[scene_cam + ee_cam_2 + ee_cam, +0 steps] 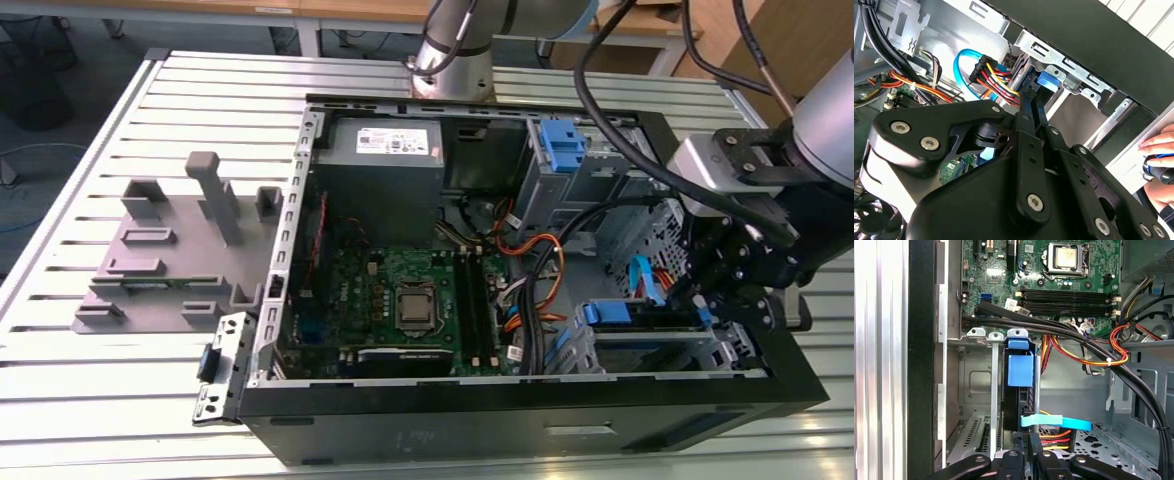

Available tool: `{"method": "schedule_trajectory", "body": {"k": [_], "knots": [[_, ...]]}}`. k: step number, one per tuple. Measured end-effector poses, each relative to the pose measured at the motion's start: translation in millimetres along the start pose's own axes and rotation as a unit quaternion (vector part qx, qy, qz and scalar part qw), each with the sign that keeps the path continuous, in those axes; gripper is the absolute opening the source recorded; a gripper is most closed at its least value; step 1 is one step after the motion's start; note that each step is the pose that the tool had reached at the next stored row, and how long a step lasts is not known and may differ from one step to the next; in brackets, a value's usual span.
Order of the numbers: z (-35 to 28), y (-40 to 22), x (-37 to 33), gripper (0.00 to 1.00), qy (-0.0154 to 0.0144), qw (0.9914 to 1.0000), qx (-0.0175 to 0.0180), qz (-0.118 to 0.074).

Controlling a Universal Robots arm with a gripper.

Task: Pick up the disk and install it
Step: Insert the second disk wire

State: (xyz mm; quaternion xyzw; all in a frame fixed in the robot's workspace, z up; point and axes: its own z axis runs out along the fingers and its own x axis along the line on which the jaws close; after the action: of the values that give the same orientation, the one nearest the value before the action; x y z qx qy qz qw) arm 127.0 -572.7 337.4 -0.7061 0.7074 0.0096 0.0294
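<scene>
The slatted metal table fills the exterior view, with the open black computer case lying across its centre and right. The robot arm rises from the top centre of that frame, and its black cables loop down to the wrist at the right edge.

Inside the case, the green motherboard occupies the lower-centre area; in the first wrist view it sits across the top of the frame. The grey power supply box sits at the upper centre of the case. A grey fixture block with upright posts stands on the table at the left of the exterior view, well apart from the case.

The gripper is at the right of the exterior view, lowered into the drive bay corner of the case. In the first wrist view its fingers at the bottom centre are drawn narrow, closed together at the end of the disk, which stands on edge in the metal drive cage, its blue carrier at the frame centre. A light blue data cable crosses just beside the fingers.

A person's hand rests at the right edge of the second wrist view
</scene>
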Motion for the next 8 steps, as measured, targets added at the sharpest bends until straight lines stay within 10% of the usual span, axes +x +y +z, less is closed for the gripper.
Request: {"method": "schedule_trajectory", "body": {"k": [8], "knots": [[3.4, 0.7, 0.2, 0.16, 0.0001, 1.0, 0.0, 0.0]]}}
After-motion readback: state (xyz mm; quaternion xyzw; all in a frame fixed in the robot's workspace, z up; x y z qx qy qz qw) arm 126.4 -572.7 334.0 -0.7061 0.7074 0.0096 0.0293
